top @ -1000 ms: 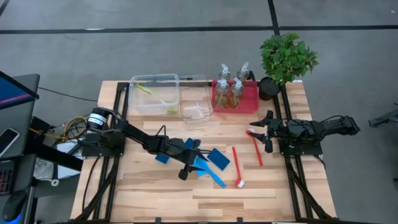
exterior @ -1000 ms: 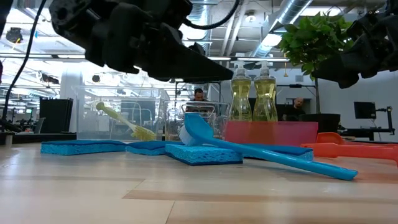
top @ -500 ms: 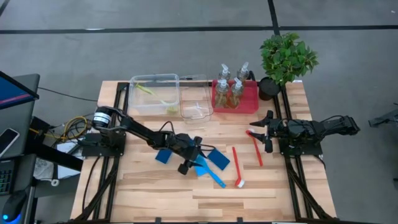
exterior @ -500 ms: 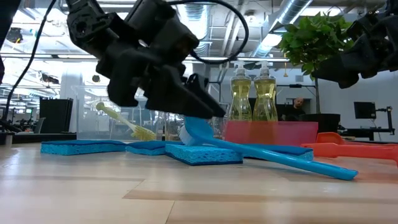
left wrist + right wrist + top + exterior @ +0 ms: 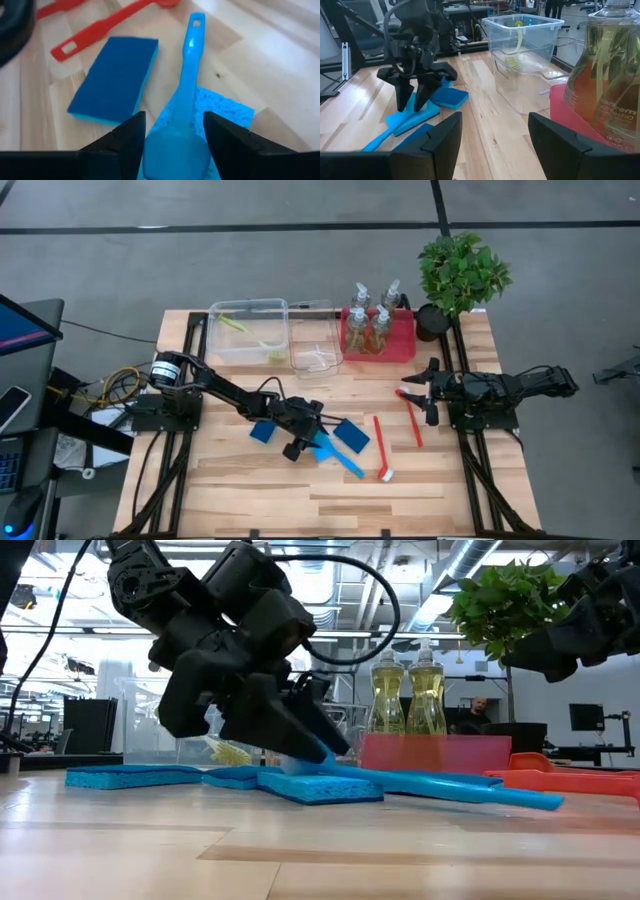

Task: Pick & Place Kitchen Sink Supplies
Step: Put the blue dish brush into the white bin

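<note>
The blue brush (image 5: 340,460) lies slanted with its head on a light-blue sponge (image 5: 322,452). My left gripper (image 5: 303,442) stands over that head, open and pointing down; the right wrist view also shows the left gripper (image 5: 414,102). Three more blue sponges (image 5: 351,436) (image 5: 262,431) lie flat beside it. Two red brushes (image 5: 381,448) (image 5: 410,415) lie to the right. The pump bottles (image 5: 368,320) stand in the red tray (image 5: 405,340). A green brush (image 5: 250,335) leans inside the clear bin. My right gripper (image 5: 432,390) hangs open above the table's right side, touching nothing. My left gripper comes from above, pointing down, with one finger (image 5: 132,135) on each side of the blue brush's wide head (image 5: 175,150). The head fills the gap between them, and their inner sides seem to lie against its edges. The brush rests on the sponge (image 5: 225,107), its handle (image 5: 187,65) running away from the fingers.
A large clear bin (image 5: 248,308) and a smaller one (image 5: 315,350) stand at the far edge, left of the red tray. A potted plant (image 5: 462,275) is at the far right corner. Bare wood lies along the near edge (image 5: 320,500).
My left gripper has come down onto the blue brush's head and tipped from slanting forward to pointing down. The brush's raised head has sunk behind the fingers, and the handle's free end has risen a little off the table.
</note>
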